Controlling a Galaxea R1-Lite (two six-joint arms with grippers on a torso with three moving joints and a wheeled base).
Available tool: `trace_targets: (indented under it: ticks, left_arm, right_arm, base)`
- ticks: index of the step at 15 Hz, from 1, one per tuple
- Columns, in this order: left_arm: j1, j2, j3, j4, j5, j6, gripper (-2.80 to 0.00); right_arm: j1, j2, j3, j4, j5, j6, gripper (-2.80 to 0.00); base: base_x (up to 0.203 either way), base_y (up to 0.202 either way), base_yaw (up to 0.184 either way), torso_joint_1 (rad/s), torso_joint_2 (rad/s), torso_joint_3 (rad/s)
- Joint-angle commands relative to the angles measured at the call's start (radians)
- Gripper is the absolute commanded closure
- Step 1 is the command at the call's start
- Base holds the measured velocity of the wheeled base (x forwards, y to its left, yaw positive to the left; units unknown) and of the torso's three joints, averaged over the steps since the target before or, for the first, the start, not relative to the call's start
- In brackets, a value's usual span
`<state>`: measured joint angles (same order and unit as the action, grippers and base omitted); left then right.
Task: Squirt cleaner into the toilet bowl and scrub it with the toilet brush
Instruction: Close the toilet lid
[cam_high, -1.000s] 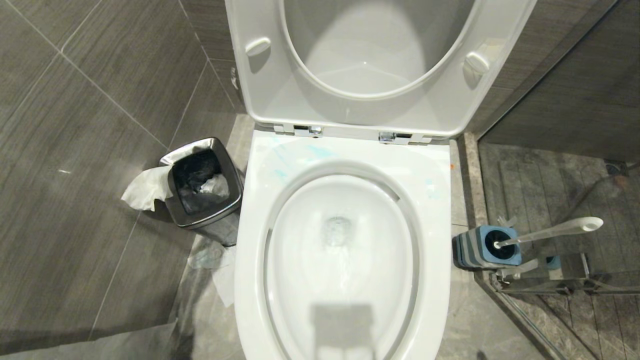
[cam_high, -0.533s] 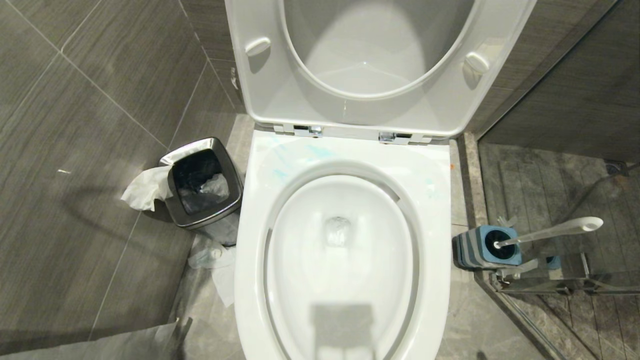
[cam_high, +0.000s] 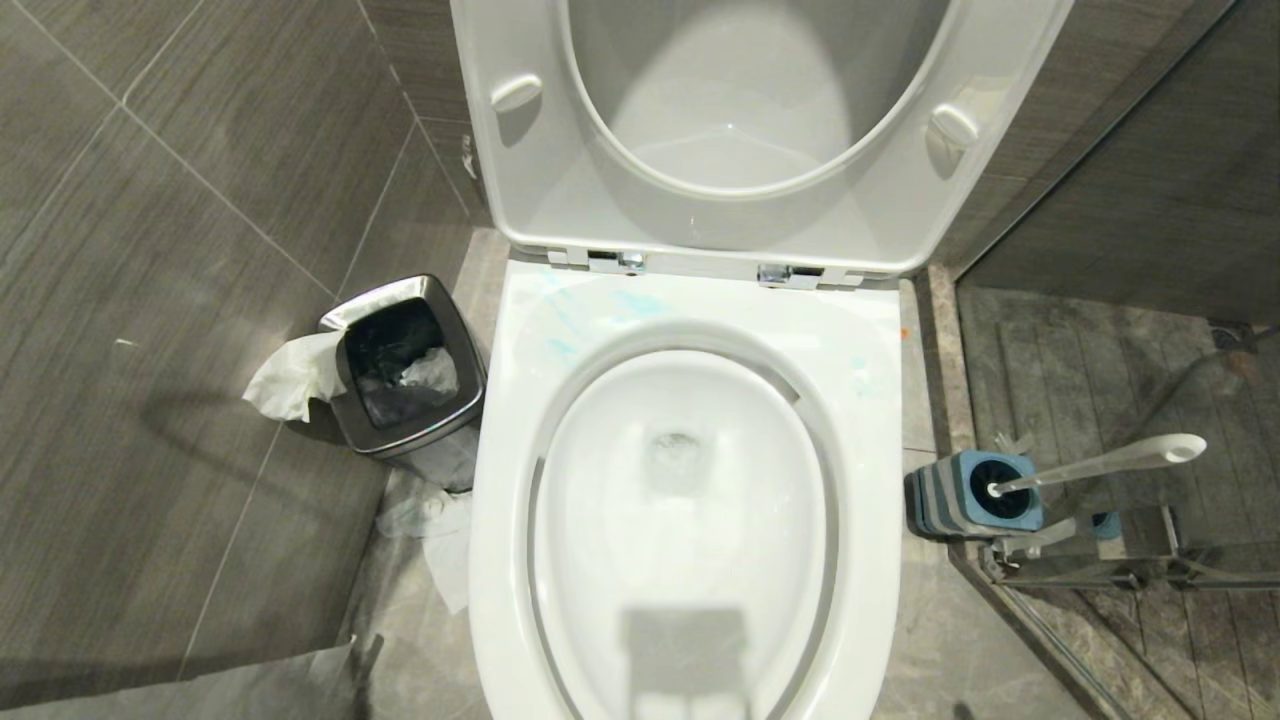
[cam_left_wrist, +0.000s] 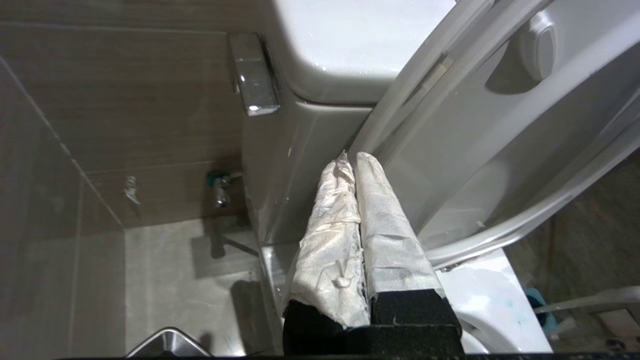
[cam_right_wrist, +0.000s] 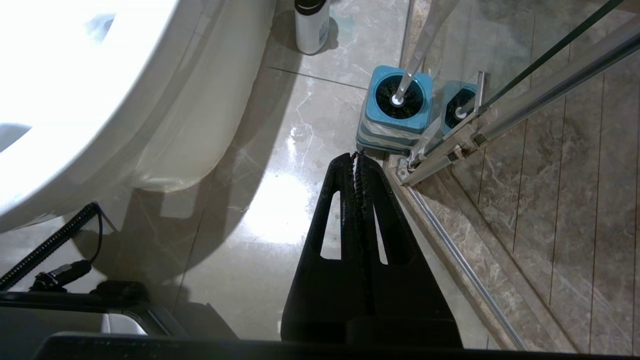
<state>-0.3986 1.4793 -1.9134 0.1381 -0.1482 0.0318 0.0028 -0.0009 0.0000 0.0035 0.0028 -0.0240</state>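
The left hand (cam_left_wrist: 352, 157), fingers pressed together (wrapped in white tissue), hovers beside the raised lid (cam_left_wrist: 500, 150). The right hand (cam_right_wrist: 356, 156), also closed, hangs over the floor near the toilet brush (cam_right_wrist: 400, 97) in its holder, beside the toilet bowl (cam_high: 690, 300), whose rim shows cleaner (cam_high: 640, 303) streaks.

Steel waste bin (cam_high: 408, 368) on floor, dark liner inside. White tissue (cam_high: 290, 378) hangs over bin's rim on side facing grey wall tiles (cam_high: 190, 170). More crumpled paper (cam_high: 435, 540) on floor just in front of bin. Chrome water valve (cam_left_wrist: 218, 189) on wall behind bin. Glass shower door (cam_high: 1120, 560) well apart from bin.
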Motion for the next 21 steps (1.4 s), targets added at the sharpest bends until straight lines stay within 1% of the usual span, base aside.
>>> trace_targets:
  ticks: [1, 2, 4, 5, 7, 9, 10, 11, 14, 16, 19, 21]
  left_arm:
    - [0.017, 0.026, 0.007, 0.001, -0.039, -0.021, 0.00]
    - [0.035, 0.029, 0.007, 0.003, -0.070, -0.027, 0.00]
    - [0.089, 0.041, 0.009, 0.005, -0.182, -0.031, 0.00]
    - [0.104, 0.050, 0.011, 0.006, -0.202, -0.031, 0.00]
    - [0.137, 0.055, 0.031, 0.005, -0.207, -0.029, 0.00]
    - [0.137, 0.048, 0.059, 0.002, -0.209, -0.027, 0.00]
    - [0.135, 0.049, 0.070, 0.003, -0.209, -0.037, 0.00]
    - [0.135, 0.065, 0.065, 0.002, -0.208, -0.046, 0.00]
    - [0.145, 0.097, 0.061, 0.012, -0.206, -0.044, 0.00]
    - [0.171, 0.100, 0.060, 0.016, -0.205, -0.045, 0.00]
    - [0.203, 0.113, 0.049, 0.062, -0.203, -0.044, 0.00]
    - [0.209, 0.146, 0.029, 0.056, -0.207, -0.044, 0.00]
  right_arm:
    - [0.000, 0.001, 0.000, 0.000, 0.000, -0.001, 0.00]
    - [0.000, 0.001, 0.000, 0.000, 0.000, -0.001, 0.00]
    - [0.000, 0.001, 0.000, 0.000, 0.000, -0.001, 0.00]
    - [0.000, 0.001, 0.000, 0.000, 0.000, -0.001, 0.00]
    - [0.000, 0.001, 0.000, 0.000, 0.000, -0.001, 0.00]
    - [0.000, 0.001, 0.000, 0.000, 0.000, -0.001, 0.00]
    - [0.000, 0.001, 0.000, 0.000, 0.000, -0.001, 0.00]
    - [0.000, 0.001, 0.000, 0.000, 0.000, -0.001, 0.00]
    - [0.000, 0.001, -0.001, 0.000, 0.000, -0.001, 0.00]
    - [0.000, 0.001, 0.000, 0.000, 0.000, -0.001, 0.00]
    - [0.000, 0.001, 0.000, 0.000, 0.000, -0.001, 0.00]
    - [0.000, 0.001, 0.000, 0.000, 0.000, -0.001, 0.00]
  base:
    - [0.000, 0.000, 0.000, 0.000, 0.00, 0.000]
    - [0.000, 0.000, 0.000, 0.000, 0.00, 0.000]
    - [0.000, 0.000, 0.000, 0.000, 0.00, 0.000]
    - [0.000, 0.000, 0.000, 0.000, 0.00, 0.000]
    - [0.000, 0.000, 0.000, 0.000, 0.00, 0.000]
    - [0.000, 0.000, 0.000, 0.000, 0.00, 0.000]
    - [0.000, 0.000, 0.000, 0.000, 0.00, 0.000]
    - [0.000, 0.000, 0.000, 0.000, 0.00, 0.000]
    - [0.000, 0.000, 0.000, 0.000, 0.00, 0.000]
    - [0.000, 0.000, 0.000, 0.000, 0.00, 0.000]
    - [0.000, 0.000, 0.000, 0.000, 0.00, 0.000]
    - [0.000, 0.000, 0.000, 0.000, 0.00, 0.000]
